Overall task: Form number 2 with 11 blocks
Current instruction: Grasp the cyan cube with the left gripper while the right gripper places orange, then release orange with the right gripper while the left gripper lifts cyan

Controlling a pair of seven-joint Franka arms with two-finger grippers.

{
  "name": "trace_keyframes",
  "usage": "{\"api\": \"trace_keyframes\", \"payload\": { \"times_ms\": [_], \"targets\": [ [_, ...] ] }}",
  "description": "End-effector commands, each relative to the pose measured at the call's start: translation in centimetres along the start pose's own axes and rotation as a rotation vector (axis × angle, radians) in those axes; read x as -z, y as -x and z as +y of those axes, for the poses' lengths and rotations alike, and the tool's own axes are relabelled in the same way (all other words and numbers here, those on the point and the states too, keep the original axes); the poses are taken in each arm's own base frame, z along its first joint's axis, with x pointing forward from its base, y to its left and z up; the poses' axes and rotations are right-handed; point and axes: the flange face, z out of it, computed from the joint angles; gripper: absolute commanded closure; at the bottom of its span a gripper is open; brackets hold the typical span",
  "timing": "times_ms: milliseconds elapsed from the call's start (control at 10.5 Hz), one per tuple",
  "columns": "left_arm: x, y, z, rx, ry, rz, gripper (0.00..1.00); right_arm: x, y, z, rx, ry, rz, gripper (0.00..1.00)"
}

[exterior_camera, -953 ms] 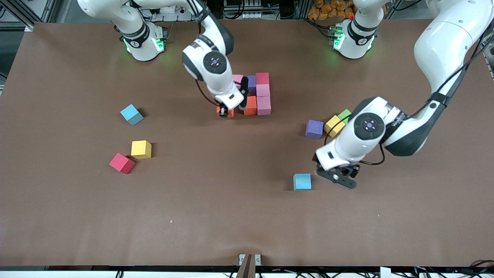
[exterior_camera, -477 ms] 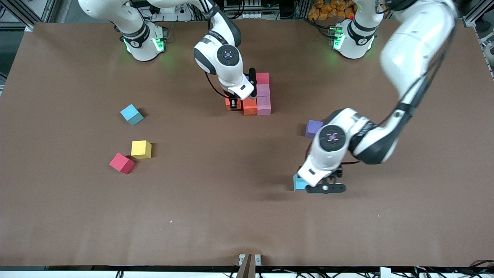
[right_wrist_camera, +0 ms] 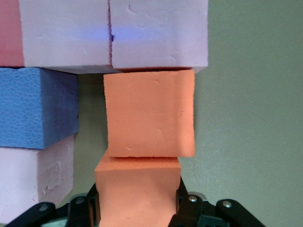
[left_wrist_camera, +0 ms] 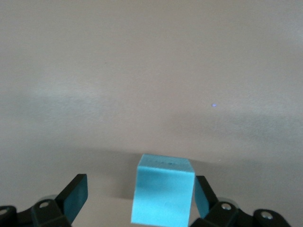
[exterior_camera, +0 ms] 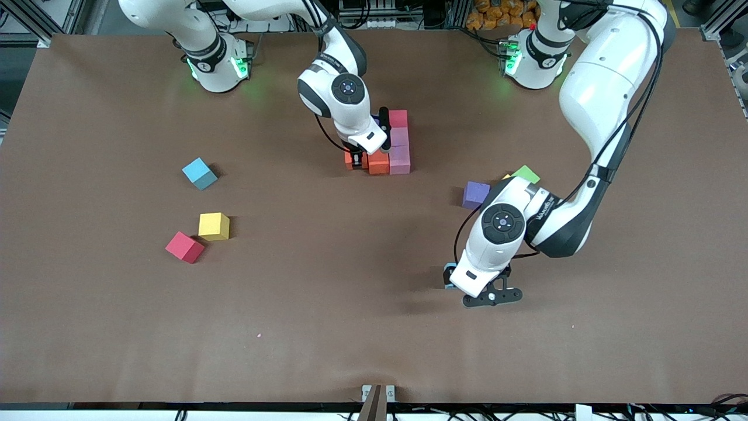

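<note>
Front view, partial digit: the number 2 [exterior_camera: 388, 146] stands unfinished at mid-table near the robots' bases; red, pink and orange cubes show, the rest is hidden under the right arm's wrist.
Right gripper: the right gripper [right_wrist_camera: 137, 208] is clamped on an orange block [right_wrist_camera: 137, 191], low at the digit's edge toward the right arm's end.
Placement logic: the held cube is lined up just beside a second orange block [right_wrist_camera: 149, 113], probably to extend that row flush.
Neighbours, right wrist view: two pink blocks [right_wrist_camera: 113, 33] touch the placed orange cube; a purple block [right_wrist_camera: 38, 106] sits apart across a gap.
Left gripper: the left gripper [left_wrist_camera: 137, 201] hangs with fingers spread wide on either side of the light blue block [left_wrist_camera: 163, 194], not yet squeezing it.
Approach logic: straddling the cube squarely should let both pads meet flat faces.
Loose stock: yellow cube [exterior_camera: 214, 225], red cube [exterior_camera: 184, 247] and another light blue cube [exterior_camera: 199, 173] lie toward the right arm's end; a purple cube [exterior_camera: 475, 195] and the green cube [exterior_camera: 526, 174] lie near the left arm.
</note>
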Motion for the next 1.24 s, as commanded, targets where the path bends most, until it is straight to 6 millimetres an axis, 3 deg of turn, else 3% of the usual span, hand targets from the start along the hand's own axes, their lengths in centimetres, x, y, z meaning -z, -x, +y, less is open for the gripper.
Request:
{"api": "trace_keyframes", "payload": {
  "times_ms": [0,572,667,953,1144],
  "targets": [
    [-1.6,0.1,0.9,0.009,0.036,-0.01,0.0,-0.5,0.1,0.2,0.017,0.018,0.006,0.78],
    [-5.2,1.4,1.1,-0.005,0.028,-0.057,0.0,-1.0,0.9,1.1,0.012,0.021,0.002,0.78],
    [-5.8,1.6,1.1,-0.006,0.023,-0.064,0.08,-0.9,0.9,1.1,0.011,0.021,0.002,0.78],
    [-5.7,1.6,0.9,0.001,0.02,-0.064,0.56,-0.9,1.2,1.5,0.003,0.022,0.004,0.78],
    [-4.5,1.5,1.2,0.024,0.03,-0.054,0.68,-0.9,1.1,1.5,0.002,0.025,0.007,0.78]
  ]
}}
